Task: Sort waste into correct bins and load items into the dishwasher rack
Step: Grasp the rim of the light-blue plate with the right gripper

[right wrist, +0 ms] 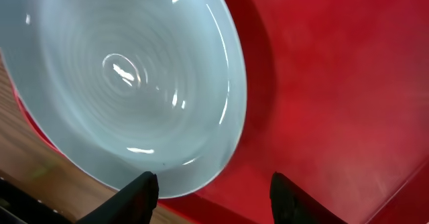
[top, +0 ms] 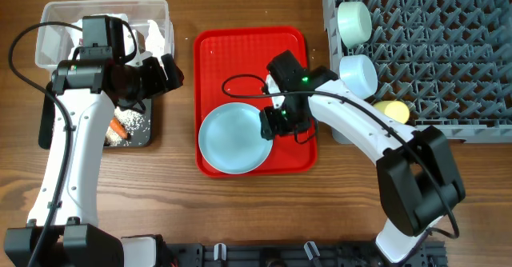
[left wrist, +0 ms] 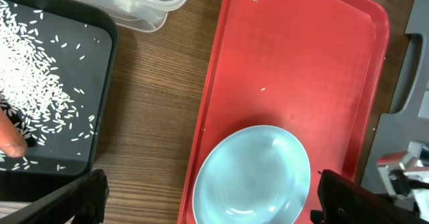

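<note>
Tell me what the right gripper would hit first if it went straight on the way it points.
Most likely the plate: its rim sits right between the right gripper's spread fingers, with the red tray just beyond. How near the rim is, I can't tell.

The far half of the red tray (top: pixel 252 51) is bare, so a gripper can come down there. The light blue plate (top: pixel 232 139) fills the near left part. The right gripper (top: pixel 272 123) and its arm cross the middle of the tray's right side, between the plate and the dishwasher rack (top: pixel 448 43). A strip of bare table (top: pixel 176 99) runs between the red tray and the black tray (top: pixel 148 135). The left arm (top: pixel 76 107) hangs over the black tray and the clear tub (top: pixel 56 19) and covers much of both.
</note>
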Available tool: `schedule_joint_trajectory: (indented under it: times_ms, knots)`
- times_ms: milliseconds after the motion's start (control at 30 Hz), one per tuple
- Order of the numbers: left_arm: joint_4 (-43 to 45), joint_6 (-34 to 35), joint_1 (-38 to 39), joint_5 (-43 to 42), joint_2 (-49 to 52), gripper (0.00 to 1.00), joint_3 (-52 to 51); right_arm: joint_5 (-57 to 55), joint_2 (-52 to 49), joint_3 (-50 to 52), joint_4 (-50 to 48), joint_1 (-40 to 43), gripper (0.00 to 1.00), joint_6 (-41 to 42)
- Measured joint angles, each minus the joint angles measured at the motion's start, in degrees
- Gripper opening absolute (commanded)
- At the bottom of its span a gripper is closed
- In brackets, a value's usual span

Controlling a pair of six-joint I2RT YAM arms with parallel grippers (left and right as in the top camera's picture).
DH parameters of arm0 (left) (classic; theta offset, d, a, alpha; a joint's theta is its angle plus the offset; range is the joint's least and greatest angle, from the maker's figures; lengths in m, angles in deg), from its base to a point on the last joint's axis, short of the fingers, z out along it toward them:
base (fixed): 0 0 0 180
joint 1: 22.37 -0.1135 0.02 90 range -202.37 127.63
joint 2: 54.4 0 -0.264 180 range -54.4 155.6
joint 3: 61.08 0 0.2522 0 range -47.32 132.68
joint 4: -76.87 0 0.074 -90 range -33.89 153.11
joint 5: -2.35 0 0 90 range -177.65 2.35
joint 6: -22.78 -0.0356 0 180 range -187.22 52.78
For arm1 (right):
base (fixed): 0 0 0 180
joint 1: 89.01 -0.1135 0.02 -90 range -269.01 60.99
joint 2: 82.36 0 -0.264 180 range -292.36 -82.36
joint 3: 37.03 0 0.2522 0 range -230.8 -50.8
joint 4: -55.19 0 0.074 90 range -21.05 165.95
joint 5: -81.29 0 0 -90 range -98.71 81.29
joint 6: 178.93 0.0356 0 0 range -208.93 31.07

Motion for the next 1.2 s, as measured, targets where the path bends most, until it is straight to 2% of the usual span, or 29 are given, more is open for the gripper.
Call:
schedule_joint_trajectory:
  times_ms: [333, 467, 800, 1200]
  knots:
    - [0.0, 0.0, 0.0, 0.0, 0.0, 1.0, 0.0, 1.3, -5.0, 0.3, -0.8, 0.7, 0.56, -0.7]
    - [0.0, 0.0, 0.0, 0.0, 0.0, 1.0, 0.0, -0.8, -5.0, 0.4, -2.5, 1.5, 0.44, -2.1]
    - [0.0, 0.0, 0.0, 0.0, 0.0, 1.0, 0.0, -2.6, -5.0, 2.3, -11.1, 1.4, 0.25, -5.3]
    - [0.0, 0.0, 0.0, 0.0, 0.0, 1.0, 0.0, -2.6, -5.0, 3.0, -12.2, 0.2, 0.25, -8.4]
